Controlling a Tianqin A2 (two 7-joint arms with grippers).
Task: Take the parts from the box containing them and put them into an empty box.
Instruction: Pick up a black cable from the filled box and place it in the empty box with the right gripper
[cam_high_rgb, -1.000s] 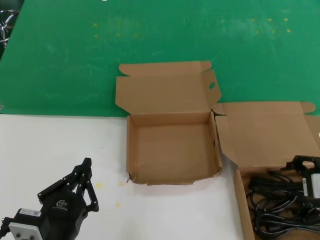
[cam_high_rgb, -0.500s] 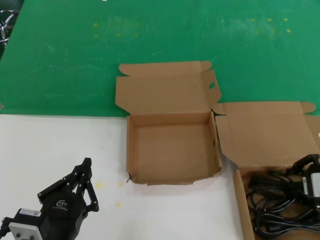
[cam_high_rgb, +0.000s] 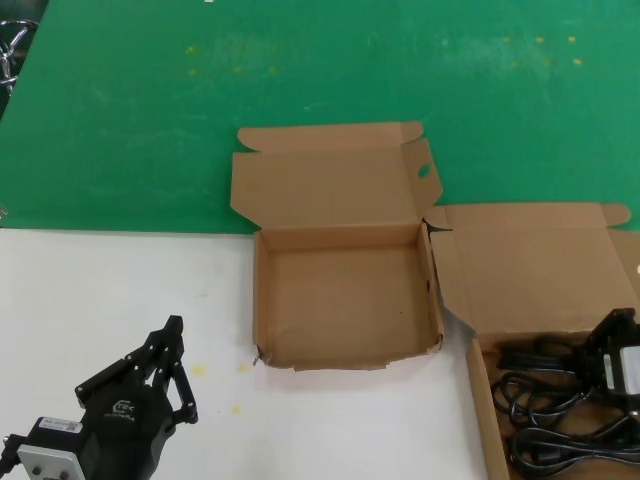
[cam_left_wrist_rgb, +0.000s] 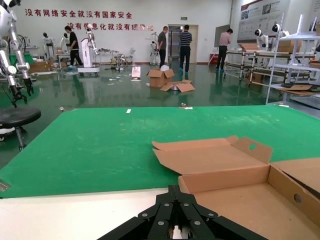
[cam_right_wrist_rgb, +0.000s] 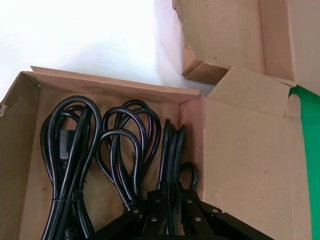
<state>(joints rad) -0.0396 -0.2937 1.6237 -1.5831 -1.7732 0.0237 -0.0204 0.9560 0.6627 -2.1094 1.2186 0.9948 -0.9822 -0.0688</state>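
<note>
A white counter (cam_high_rgb: 90, 300) with a green mat (cam_high_rgb: 320, 90) over its far half carried two open cardboard boxes. The empty box (cam_high_rgb: 345, 300) sat near the middle, straddling the mat's edge, its lid laid back and an oval hole in the lid's side flap; a front corner was torn. Just beside it, at the counter's right front corner, stood the box containing the parts (cam_high_rgb: 540, 270), its lid also laid back.

The head view showed the right pincer (cam_high_rgb: 612, 345) down inside that box among the cords. Only the right wrist view showed the parts (cam_right_wrist_rgb: 95, 160) plainly: thin black power cords looped into at least three loose bundles lying side by side on the box floor. There the right pincer (cam_right_wrist_rgb: 167, 210) sat with its black fingers (cam_right_wrist_rgb: 155, 207) drawn narrow around the loops of the bundle nearest the lid.

The left pincer (cam_high_rgb: 170, 345) rested over the counter's near left corner, fingers drawn close together and holding nothing. The left wrist view alone showed the workshop hall beyond the counter, with people standing by racks.
</note>
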